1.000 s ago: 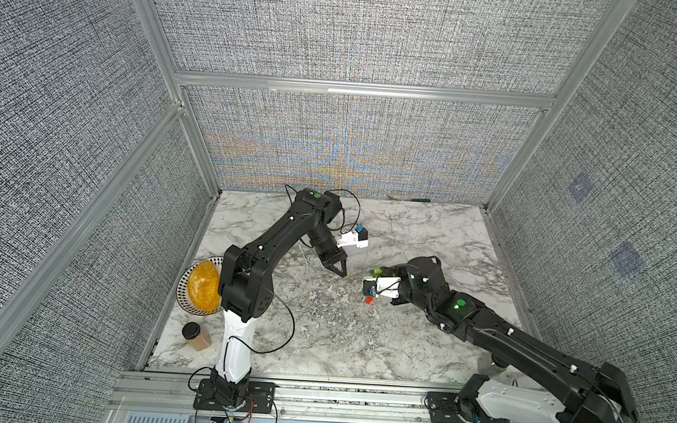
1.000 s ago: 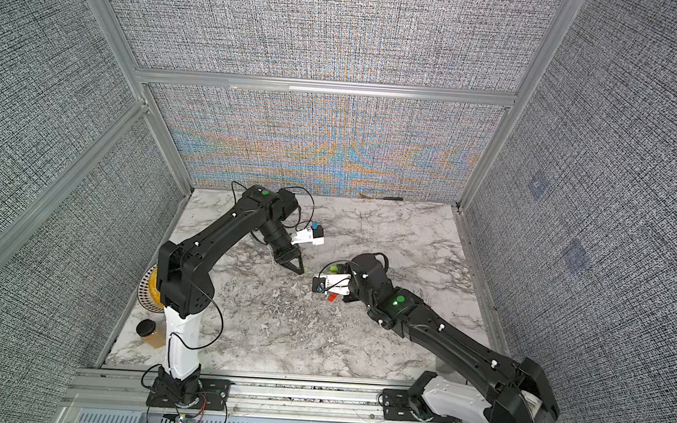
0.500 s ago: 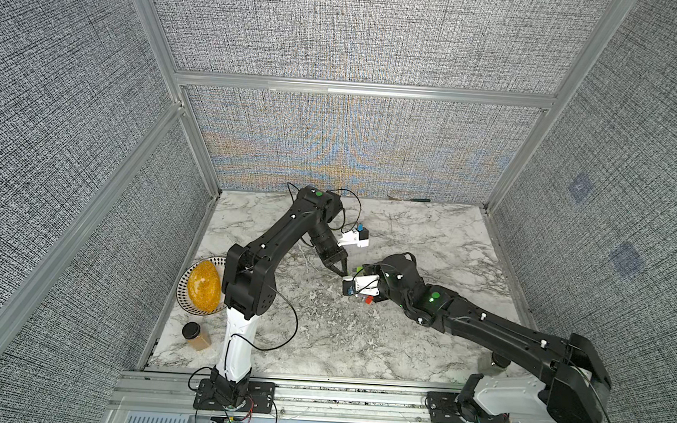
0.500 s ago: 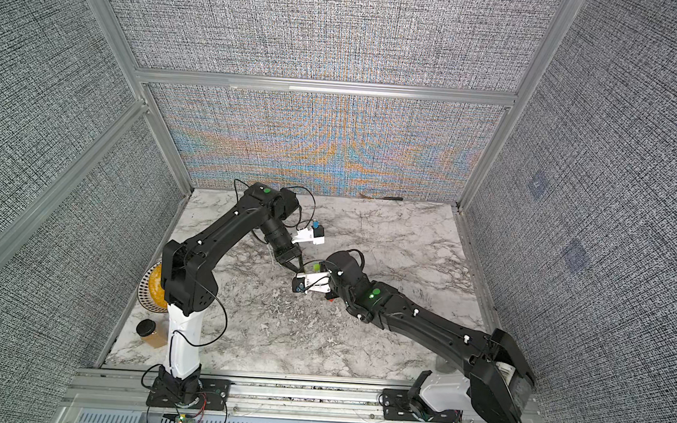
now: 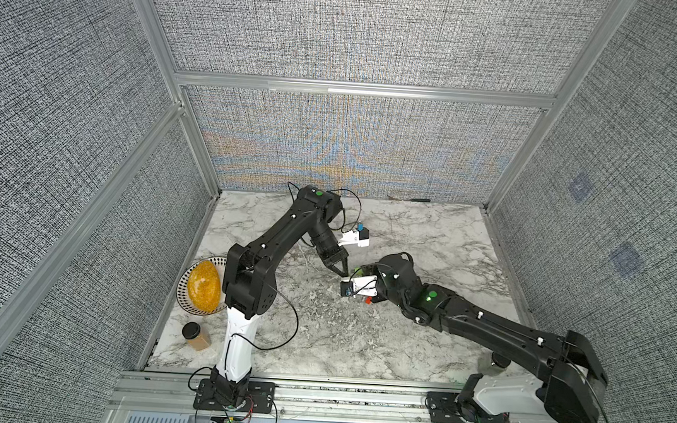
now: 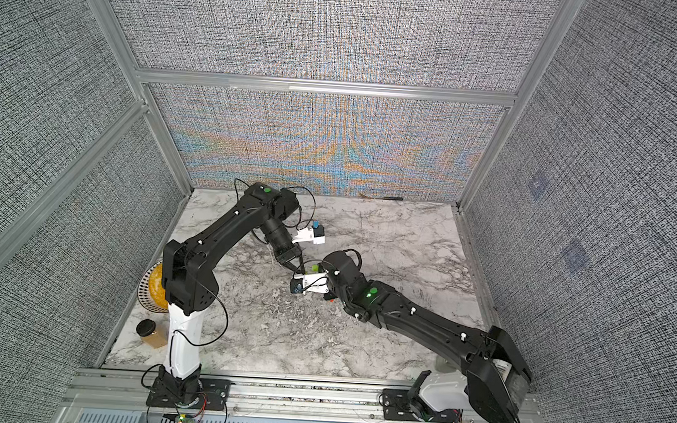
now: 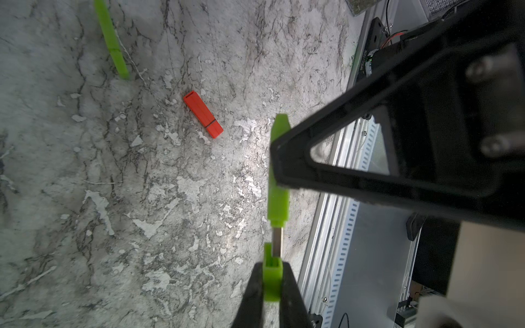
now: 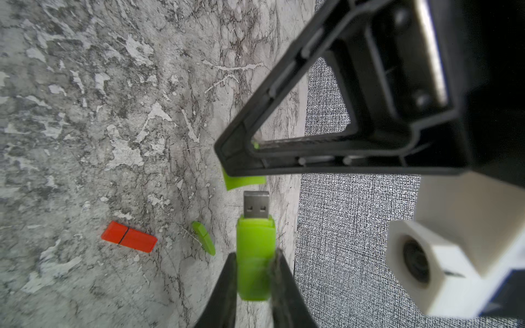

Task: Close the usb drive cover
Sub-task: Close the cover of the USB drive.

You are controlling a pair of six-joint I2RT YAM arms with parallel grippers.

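The red usb drive (image 7: 199, 109) lies flat on the marble with its red cover (image 7: 215, 130) on it, a thin dark seam between them; it also shows in the right wrist view as drive (image 8: 139, 241) and cover (image 8: 112, 233). Neither gripper touches it. My left gripper (image 7: 272, 272) is shut on a small green cap (image 7: 272, 281). A green stick (image 8: 255, 244) with a bare metal plug (image 8: 256, 204) sits in my right gripper (image 8: 255, 252), which is shut on it. The plug's tip is at the cap's mouth. In a top view both grippers (image 5: 341, 271) meet mid-table.
A second green stick (image 7: 110, 39) lies on the marble beyond the red drive. At the left edge stand a striped bowl (image 5: 186, 304) holding a yellow lump and a brown jar (image 5: 194, 334). Another jar (image 5: 493, 361) stands by the right arm's base.
My right arm has swung left with the green stick, bringing it up to the left gripper. The left gripper has barely moved. The red drive has stayed where it was.
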